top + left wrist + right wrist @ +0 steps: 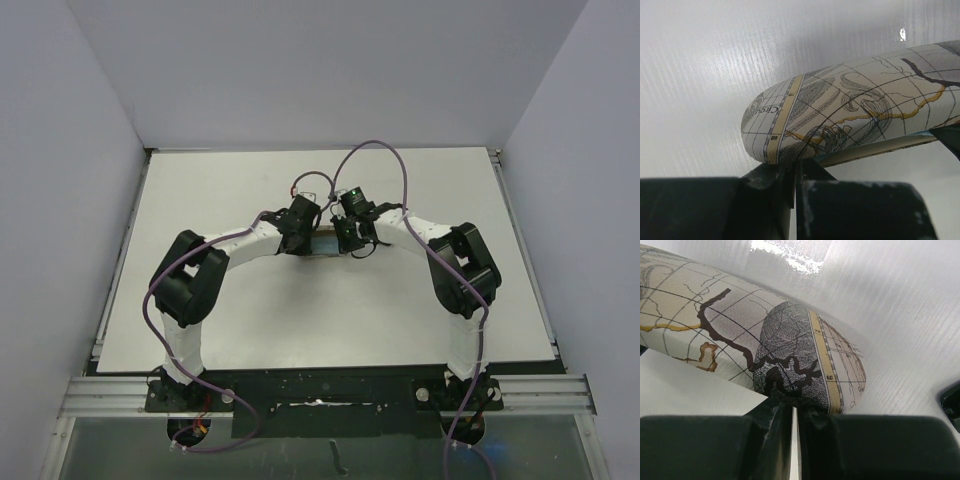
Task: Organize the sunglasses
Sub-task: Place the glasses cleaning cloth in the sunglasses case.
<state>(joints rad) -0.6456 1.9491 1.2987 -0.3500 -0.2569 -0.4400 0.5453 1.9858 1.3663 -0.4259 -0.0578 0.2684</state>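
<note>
**Sunglasses partly in sight, both arms at the case**

Pale walls box in a glossy, faintly ribbed white table [200,300]. At its middle lies the map-printed case [850,110], its lid open. The left gripper [795,175] and right gripper [792,412] take one end each, fingers closed to a sliver, pinching nothing I can make out. The sunglasses show in part, on the table to the right of the case. I'd expect them to be light and easily scratched, best held by the bridge.

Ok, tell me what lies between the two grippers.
A map-printed oblong case fills the stretch between left gripper and right gripper in the top view; each wrist view shows one end of it.
</note>
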